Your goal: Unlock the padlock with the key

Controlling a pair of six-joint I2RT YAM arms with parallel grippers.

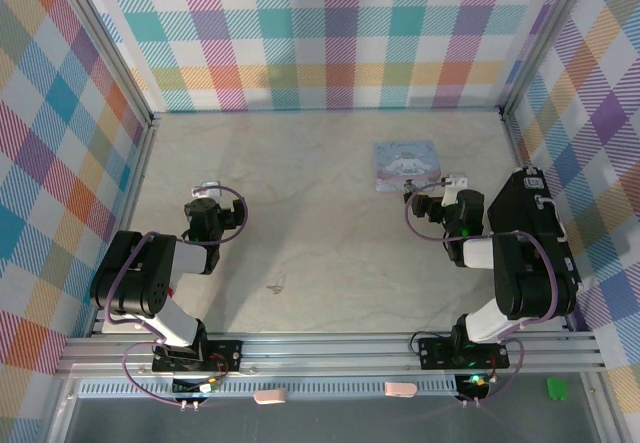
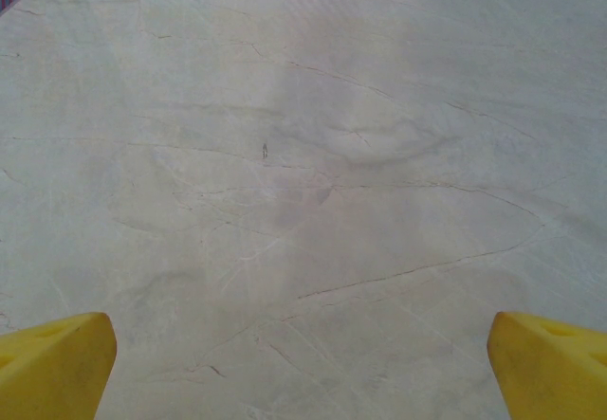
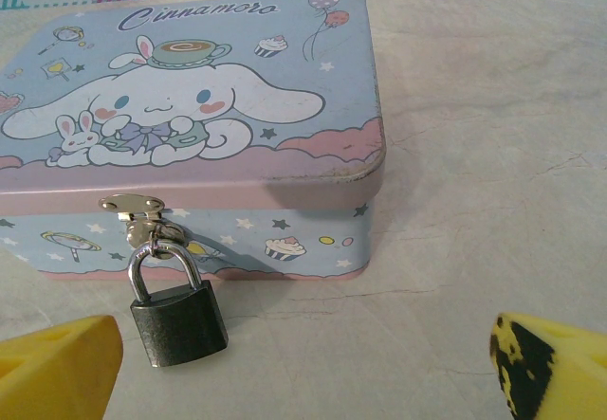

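The padlock point(image 3: 177, 320) is small, with a dark body and a silver shackle. It hangs from the hasp point(image 3: 134, 209) on the front of a pale-blue cartoon tin point(image 3: 190, 88) and rests on the table. My right gripper point(image 3: 303, 387) is open just in front of it, its yellow fingertips point(image 3: 57, 368) wide apart and touching nothing. In the top view the tin point(image 1: 406, 165) lies right of centre, with the right gripper point(image 1: 448, 183) beside its near right corner. No key is in sight mid-table. My left gripper point(image 1: 205, 187) is open over bare table point(image 2: 303, 202).
Plaid walls on an aluminium frame point(image 1: 150, 123) close in the table on three sides. Two pink pieces point(image 1: 268, 396) and a green one point(image 1: 556, 388) sit on the rail below the arm bases. The marbled tabletop point(image 1: 320, 213) stretches between the arms.
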